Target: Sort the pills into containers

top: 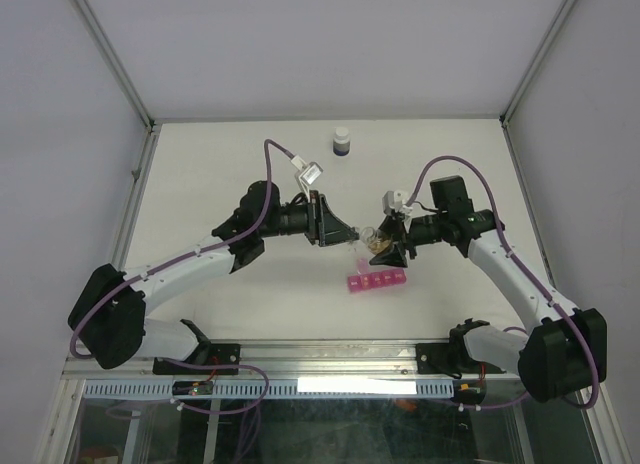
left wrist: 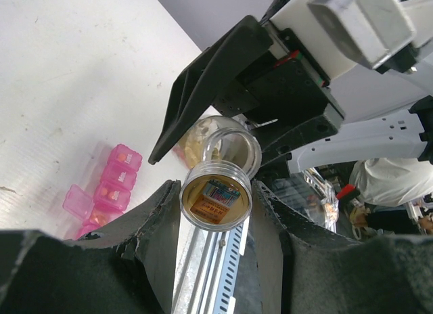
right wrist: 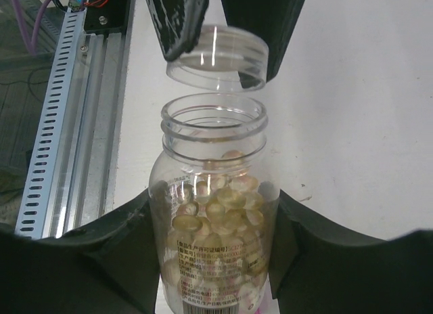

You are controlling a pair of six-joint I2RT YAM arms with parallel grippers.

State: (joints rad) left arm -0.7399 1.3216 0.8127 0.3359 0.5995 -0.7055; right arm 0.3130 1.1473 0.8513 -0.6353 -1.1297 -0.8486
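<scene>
1. We are pinching a clear screw cap (left wrist: 215, 195) in our left gripper (left wrist: 216, 216). Its jaws are closed tight on the cap's rim, and a printed orange label is showing inside the cap.
2. We are clamping a clear bottle (right wrist: 213, 124) in our right gripper (right wrist: 213, 206), with the fingers pressing on both sides of its body.
3. We are holding the cap just off the bottle's open mouth, facing it but not touching it. The two grippers are meeting tip to tip above the table (top: 230, 164).
4. We are carrying the pills (right wrist: 220, 212) inside that bottle. They are lying as a pale yellow heap between the right gripper's fingers, reaching toward the neck.
5. We are hovering by the pink organiser (top: 376, 281), which is lying on the table just below the right gripper, on its near side. In the left wrist view it is sitting to the lower left of the cap, with at least one lid standing open and orange pieces showing in some compartments.
6. We are seeing a dark bottle (top: 342, 141) with a white cap standing well beyond both grippers, towards the table's far edge.
</scene>
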